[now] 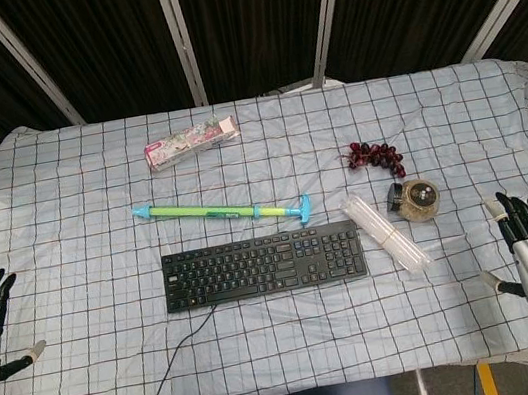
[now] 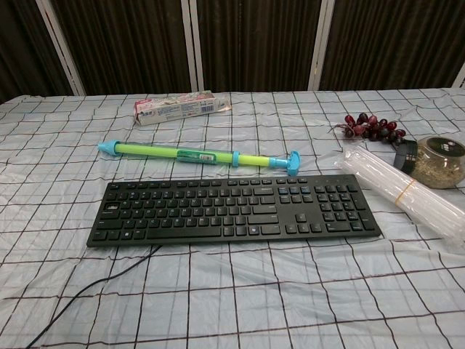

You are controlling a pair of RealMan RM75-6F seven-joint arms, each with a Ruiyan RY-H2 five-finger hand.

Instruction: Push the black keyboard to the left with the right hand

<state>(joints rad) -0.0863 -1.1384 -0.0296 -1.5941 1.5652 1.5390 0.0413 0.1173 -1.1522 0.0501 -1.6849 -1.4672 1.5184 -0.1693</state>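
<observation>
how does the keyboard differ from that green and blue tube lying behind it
The keyboard is black, flat and wide; the tube is bright green with blue ends, thin and round. The keyboard lies square to the table edge, while the tube runs at a slight slant. A black cable trails from the keyboard; the tube has none. Both lie flat on the checked cloth, long sides facing, apart from each other, untouched by either hand.
</observation>
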